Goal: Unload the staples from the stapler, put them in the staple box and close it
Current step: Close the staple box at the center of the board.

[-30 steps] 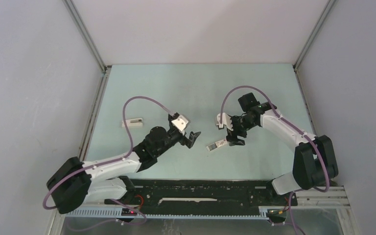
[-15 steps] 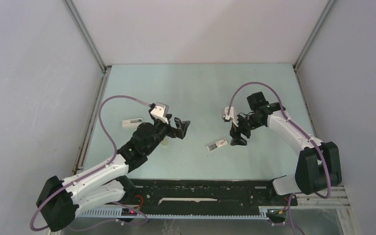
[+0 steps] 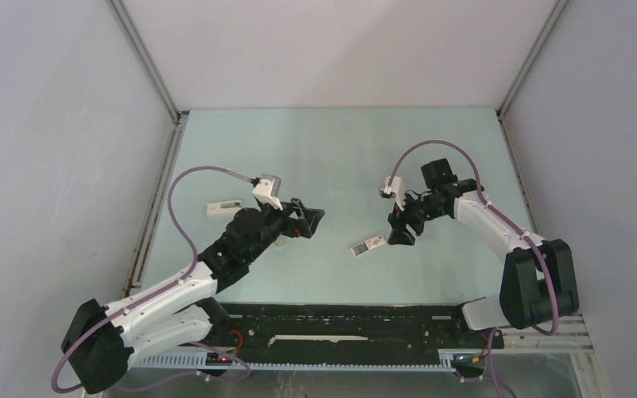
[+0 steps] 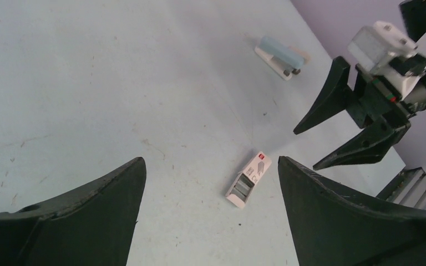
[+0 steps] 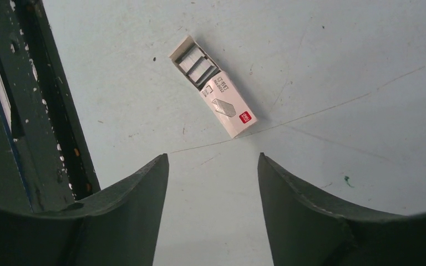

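Even, bright, diffuse light on the pale tabletop (image 3: pixel 340 149), soft faint shadows, no glare, sharp focus throughout.

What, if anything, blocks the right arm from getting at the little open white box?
Probably nothing, so likely yes: the right tool hangs open close by the white box, only bare table between them, and the left tool stands apart from it.

Pale green worktop (image 3: pixel 332 149) fills centre frame, scuffed, faintly scratched. Plain grey walls (image 3: pixel 332 50) close three sides. Aluminium posts (image 3: pixel 143 58) upper left, upper right. Black rail (image 3: pixel 340 319) along bottom.
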`<state>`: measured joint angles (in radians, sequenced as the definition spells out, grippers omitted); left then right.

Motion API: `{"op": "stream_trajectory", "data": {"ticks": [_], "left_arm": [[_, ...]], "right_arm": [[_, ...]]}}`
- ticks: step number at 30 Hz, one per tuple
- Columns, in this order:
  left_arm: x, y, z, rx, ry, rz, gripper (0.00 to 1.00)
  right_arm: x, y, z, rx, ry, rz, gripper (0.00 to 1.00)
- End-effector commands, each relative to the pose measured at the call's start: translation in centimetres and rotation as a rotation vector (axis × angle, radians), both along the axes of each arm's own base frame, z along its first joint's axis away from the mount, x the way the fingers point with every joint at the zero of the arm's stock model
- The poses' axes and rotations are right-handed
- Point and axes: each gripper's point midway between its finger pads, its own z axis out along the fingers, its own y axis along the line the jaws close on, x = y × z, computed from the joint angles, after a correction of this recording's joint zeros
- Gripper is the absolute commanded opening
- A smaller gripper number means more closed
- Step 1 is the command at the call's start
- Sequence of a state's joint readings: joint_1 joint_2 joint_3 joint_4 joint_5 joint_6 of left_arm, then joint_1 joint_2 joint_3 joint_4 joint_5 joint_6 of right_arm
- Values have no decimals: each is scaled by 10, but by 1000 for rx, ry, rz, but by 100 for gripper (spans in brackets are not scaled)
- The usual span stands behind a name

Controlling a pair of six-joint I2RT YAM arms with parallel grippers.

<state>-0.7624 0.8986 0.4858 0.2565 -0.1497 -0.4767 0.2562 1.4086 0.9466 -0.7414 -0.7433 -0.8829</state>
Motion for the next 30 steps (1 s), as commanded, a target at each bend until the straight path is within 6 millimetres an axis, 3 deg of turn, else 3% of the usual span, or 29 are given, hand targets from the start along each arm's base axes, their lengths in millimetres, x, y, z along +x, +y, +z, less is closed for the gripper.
{"op": "stream_trajectory", "data": {"ticks": [1, 5, 10, 24, 30], "left_arm": [[-3, 2, -31, 19, 97, 9, 89], [-3, 0, -54, 73, 176, 7, 74], [-6, -7, -75, 110, 237, -26, 64], [-12, -23, -116, 155, 355, -96, 50], [-10, -26, -129, 177, 396, -89, 39]], "right_arm": [[16, 1, 4, 17, 1, -113, 64], [23, 0, -3, 7, 38, -176, 51], [28, 0, -10, -1, 78, -238, 40], [32, -2, -29, -54, 143, -321, 28], [37, -3, -38, -79, 160, -367, 20]]}}
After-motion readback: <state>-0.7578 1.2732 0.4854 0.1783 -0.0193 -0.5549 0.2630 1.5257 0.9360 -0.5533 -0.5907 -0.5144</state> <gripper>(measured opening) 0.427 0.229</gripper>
